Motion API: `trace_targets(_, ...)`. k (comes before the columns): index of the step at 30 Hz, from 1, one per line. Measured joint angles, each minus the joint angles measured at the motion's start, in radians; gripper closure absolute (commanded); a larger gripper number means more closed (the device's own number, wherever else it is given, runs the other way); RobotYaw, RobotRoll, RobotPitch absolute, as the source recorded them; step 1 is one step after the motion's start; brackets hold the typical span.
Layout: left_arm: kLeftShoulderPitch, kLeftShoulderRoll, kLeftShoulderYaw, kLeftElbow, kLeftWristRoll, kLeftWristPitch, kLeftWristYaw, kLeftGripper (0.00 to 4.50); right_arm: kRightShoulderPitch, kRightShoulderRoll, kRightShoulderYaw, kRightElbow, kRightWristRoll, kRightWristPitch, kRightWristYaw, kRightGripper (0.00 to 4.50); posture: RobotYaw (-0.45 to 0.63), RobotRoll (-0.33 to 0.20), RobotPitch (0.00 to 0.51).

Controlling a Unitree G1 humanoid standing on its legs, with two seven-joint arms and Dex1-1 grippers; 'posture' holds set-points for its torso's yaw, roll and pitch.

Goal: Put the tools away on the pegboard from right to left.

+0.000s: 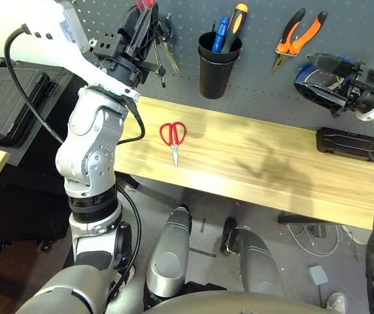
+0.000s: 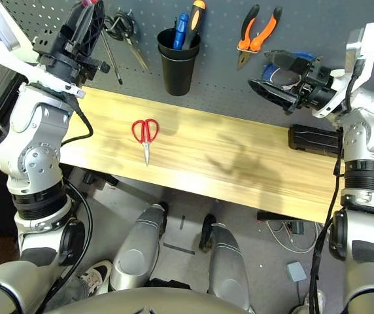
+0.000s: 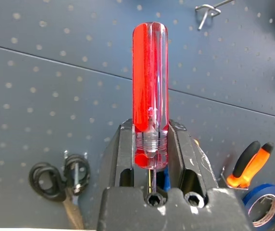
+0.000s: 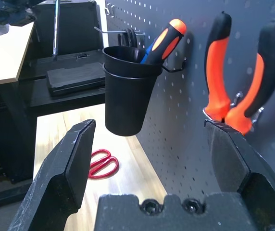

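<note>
My left gripper [image 3: 149,132] is shut on the slim red-handled screwdriver [image 3: 150,91], whose handle sticks out past the fingertips. It is raised at the upper left of the dark grey pegboard [image 1: 265,91]. The red-handled scissors [image 1: 173,135] lie flat on the wooden table [image 1: 252,163], left of centre. Orange-and-black pliers [image 1: 297,36] hang on the board at the right. Just below and right of them, my right gripper [image 4: 149,127] stands open and holds nothing.
A black cup [image 1: 217,65] on the board holds a blue and an orange-and-black screwdriver. Black-handled scissors [image 2: 123,29] hang beside my left gripper. A blue tape roll [image 3: 262,207] sits by the pliers. A black case [image 1: 347,144] lies at the table's right end.
</note>
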Motion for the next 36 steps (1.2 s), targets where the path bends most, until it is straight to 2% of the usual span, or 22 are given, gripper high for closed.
trace_targets(11, -0.078, 0.008, 0.004, 0.063, 0.0, -0.012, -0.021, 3.68, -0.006, -0.024, -0.003, -0.001, 0.013, 0.024, 0.013, 0.0, 0.22, 0.0, 0.224)
trace_targets(18, -0.181, 0.007, 0.019, 0.148, 0.002, -0.051, -0.023, 3.68, -0.006, -0.028, -0.003, -0.005, 0.013, 0.027, 0.012, 0.0, 0.22, 0.0, 0.225)
trace_targets(24, -0.266, -0.009, 0.02, 0.263, 0.014, -0.114, -0.025, 3.68, -0.018, 0.0, -0.001, -0.005, 0.012, 0.027, 0.008, 0.0, 0.23, 0.0, 0.228)
trace_targets(28, -0.342, -0.033, 0.02, 0.393, 0.05, -0.206, -0.024, 3.68, -0.035, 0.029, 0.004, -0.005, 0.008, 0.02, -0.001, 0.0, 0.23, 0.0, 0.23)
trace_targets(36, -0.355, -0.059, -0.003, 0.603, 0.125, -0.344, -0.042, 3.68, -0.042, 0.063, 0.005, -0.006, -0.006, 0.005, -0.024, 0.0, 0.22, 0.0, 0.236)
